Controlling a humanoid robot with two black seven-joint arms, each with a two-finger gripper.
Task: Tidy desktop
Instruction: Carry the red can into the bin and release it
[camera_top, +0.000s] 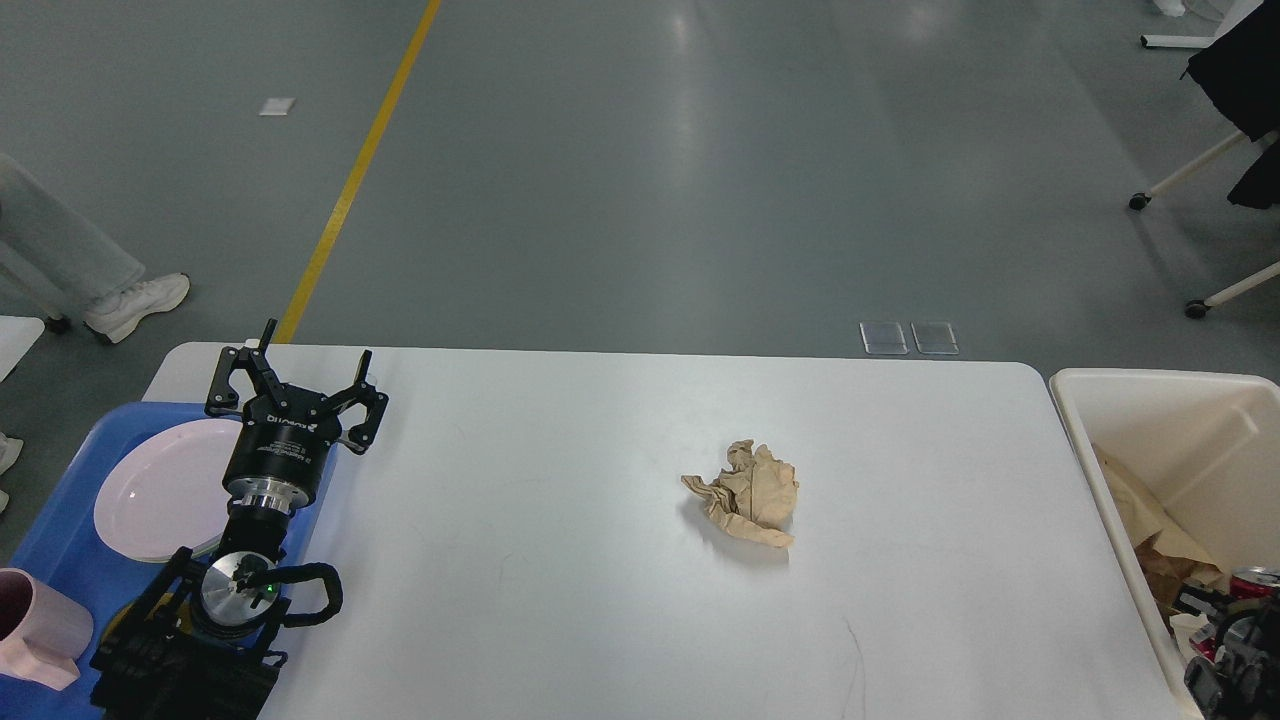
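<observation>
The white desktop (560, 590) fills the lower view. One ball of crumpled brown paper (746, 493) lies on it, right of centre. My left gripper (316, 350) is open and empty at the desktop's far left, beside the blue tray (55, 545). My right gripper (1222, 620) shows only as a dark end at the lower right corner, inside the cream bin (1150, 378). A red can (1256, 581) sits right against it, and its fingers cannot be told apart.
The blue tray holds a pink plate (160, 490) and a pink cup (35, 630). The bin holds brown paper (1150, 520) and other rubbish. A person's leg and shoe (135, 297) stand on the floor at the left, with chair legs (1200, 170) at the far right.
</observation>
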